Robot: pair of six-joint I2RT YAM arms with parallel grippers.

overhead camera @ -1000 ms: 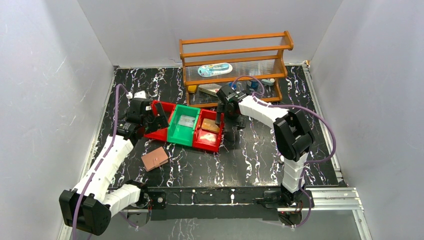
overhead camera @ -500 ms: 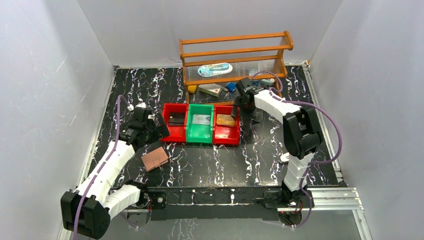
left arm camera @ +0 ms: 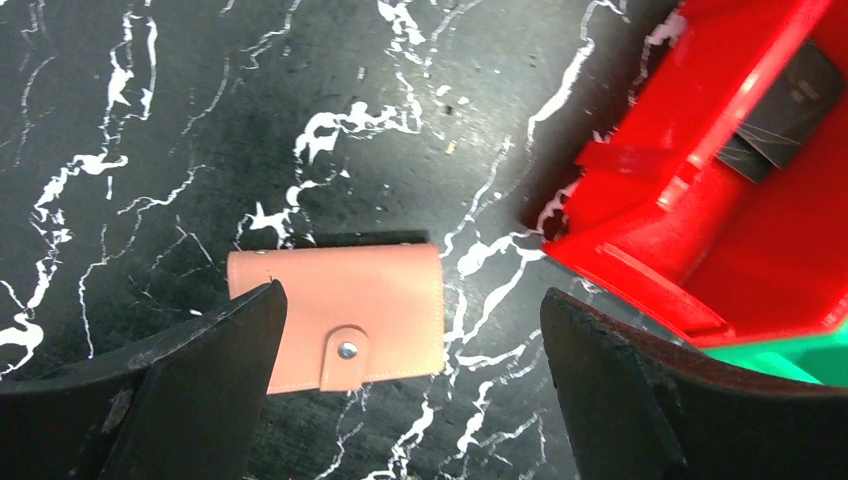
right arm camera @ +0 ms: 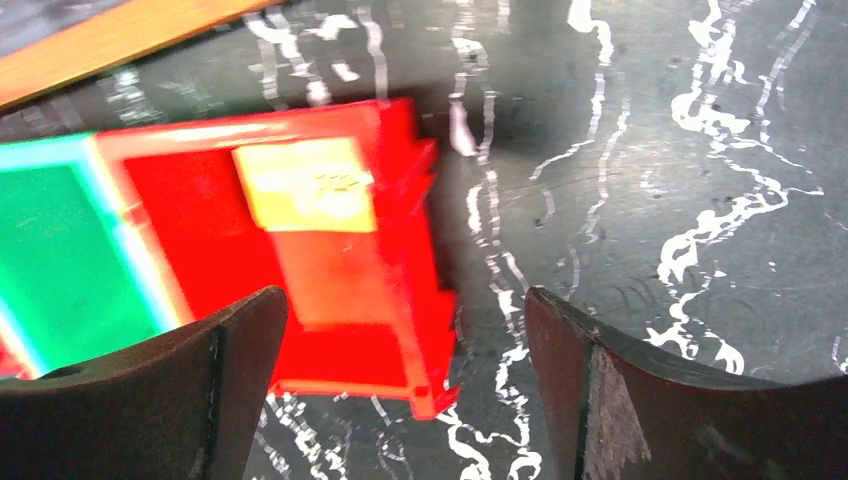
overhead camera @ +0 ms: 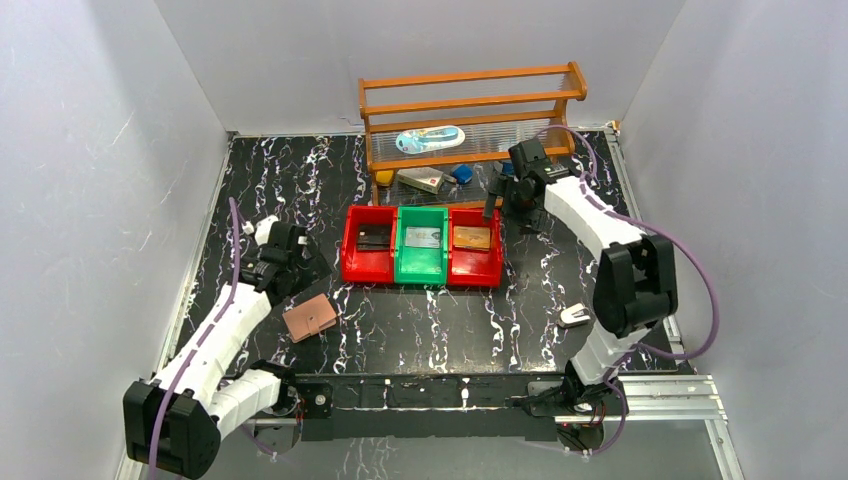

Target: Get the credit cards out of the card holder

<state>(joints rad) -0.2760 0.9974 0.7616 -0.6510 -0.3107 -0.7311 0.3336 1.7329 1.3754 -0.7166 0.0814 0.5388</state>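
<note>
The card holder (overhead camera: 309,318) lies closed on the table at the near left, snap tab fastened; it also shows in the left wrist view (left arm camera: 340,315). A black credit card (overhead camera: 373,237) lies in the left red bin (overhead camera: 352,262), a silver one (overhead camera: 423,237) in the green bin (overhead camera: 421,271), an orange one (overhead camera: 472,238) in the right red bin (overhead camera: 490,268). My left gripper (overhead camera: 308,265) is open and empty above the table between card holder and left red bin (left arm camera: 700,250). My right gripper (overhead camera: 497,203) is open and empty, just behind the right red bin (right arm camera: 330,300).
A wooden rack (overhead camera: 470,120) with several small items stands at the back. A small white object (overhead camera: 574,315) lies on the table near the right arm's base. Grey walls close in both sides.
The three bins have slid right and straightened into a row. My right gripper has pulled back toward the rack. My left gripper has drawn back toward the near side, away from the bins.
</note>
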